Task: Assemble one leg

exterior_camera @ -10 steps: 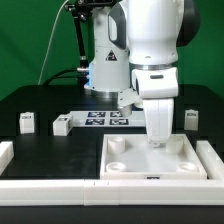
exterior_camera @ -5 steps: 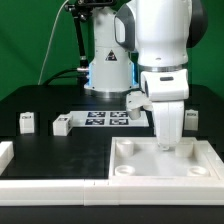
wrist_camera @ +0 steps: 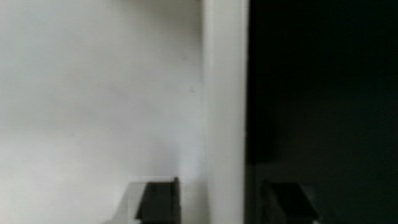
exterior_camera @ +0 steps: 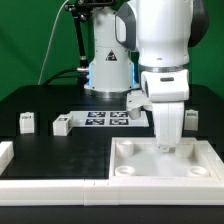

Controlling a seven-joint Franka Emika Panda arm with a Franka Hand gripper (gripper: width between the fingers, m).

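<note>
My gripper (exterior_camera: 168,146) is down on the far rim of the large white tabletop (exterior_camera: 150,170) at the exterior view's lower right. In the wrist view my gripper (wrist_camera: 221,202) straddles the bright rim strip (wrist_camera: 224,100), one dark finger (wrist_camera: 157,202) on each side, and it seems shut on it. Three small white legs with tags lie apart from it on the black table: one leg (exterior_camera: 27,122) at the left, one leg (exterior_camera: 62,125) beside the marker board, and one leg (exterior_camera: 190,118) at the right behind my arm.
The marker board (exterior_camera: 105,120) lies on the table in front of the robot base. A long white rail (exterior_camera: 55,186) runs along the front and a short rail piece (exterior_camera: 5,153) stands at the left edge.
Between one second ago and half a second ago my gripper and the tabletop slid together toward the exterior view's right. Nothing has moved since then.
</note>
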